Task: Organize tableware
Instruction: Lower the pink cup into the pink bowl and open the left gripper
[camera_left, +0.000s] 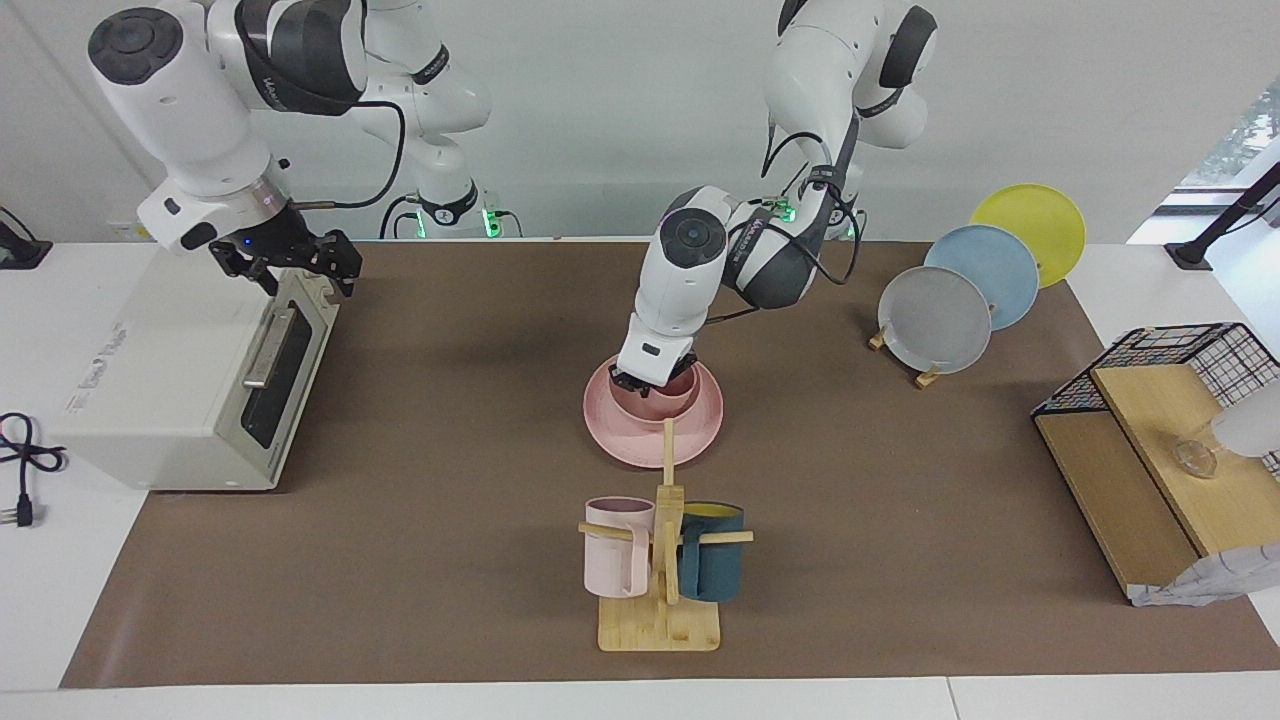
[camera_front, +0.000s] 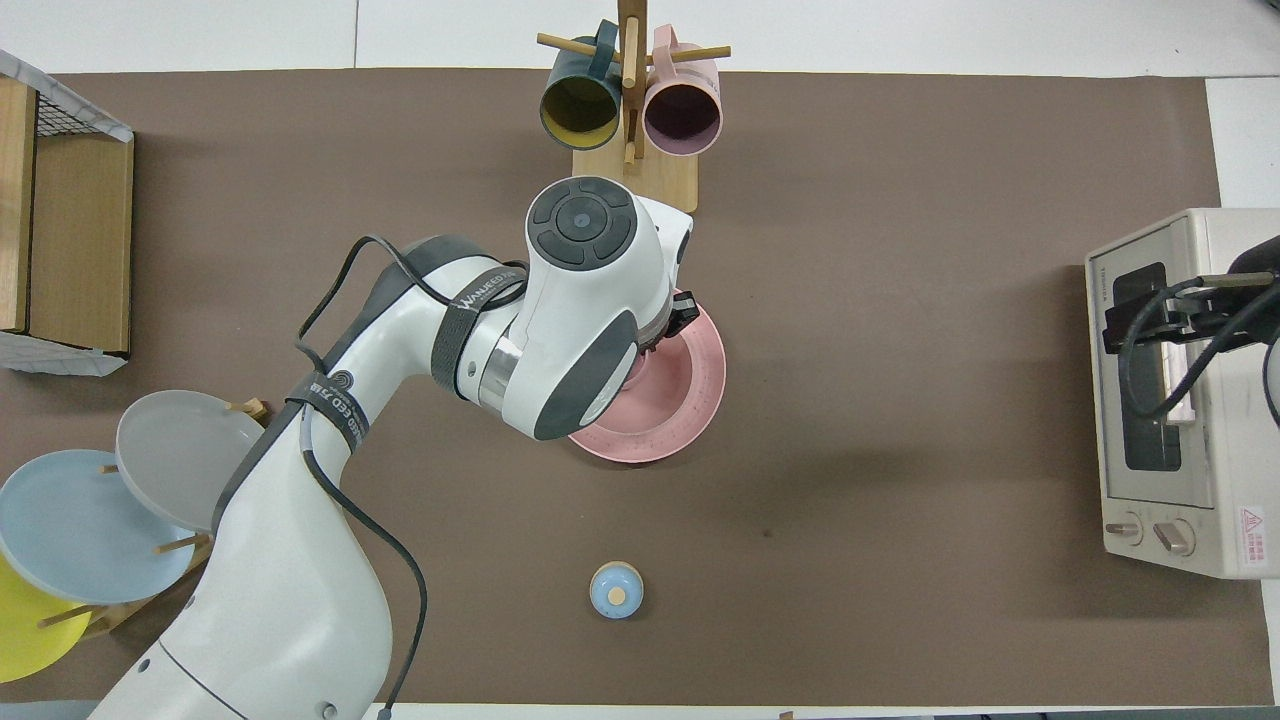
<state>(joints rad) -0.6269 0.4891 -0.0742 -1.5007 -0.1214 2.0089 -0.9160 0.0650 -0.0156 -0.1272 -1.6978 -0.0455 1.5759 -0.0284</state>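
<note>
The left gripper (camera_left: 650, 383) is down at the bowl (camera_left: 668, 400), which sits inside the plate (camera_left: 700, 430) in the middle of the mat. From the facing view its tip is on a rim there, very low, touching. Whether the fingers are open or closed on the rim I cannot tell, because the wrist hides them in both views. In the overhead view the arm covers the bowl only in part, and some of it shows inside the plate's rim (camera_front: 690, 400). Where the cup of the set is I cannot say; perhaps it is under the arm.

The right gripper (camera_left: 300, 262) waits over the top edge of the toaster oven (camera_left: 180, 390), and its fingers look spread apart.

My judgement: the bowl is already stacked on the plate, so the step in hand is either placing or letting go.

What could go wrong:
- If the fingers pinch only the thin rim, the piece they hold may tilt and slide when the arm goes up.
- If the gripper rises before it opens fully, it can drag the piece it touches off center, or lift the bowl's edge with it.
- The mug rack (camera_left: 660, 590) stands near the plate, at 6 o'clock from it in the facing view, so a wide swing of the wrist could strike its upright post.
</note>
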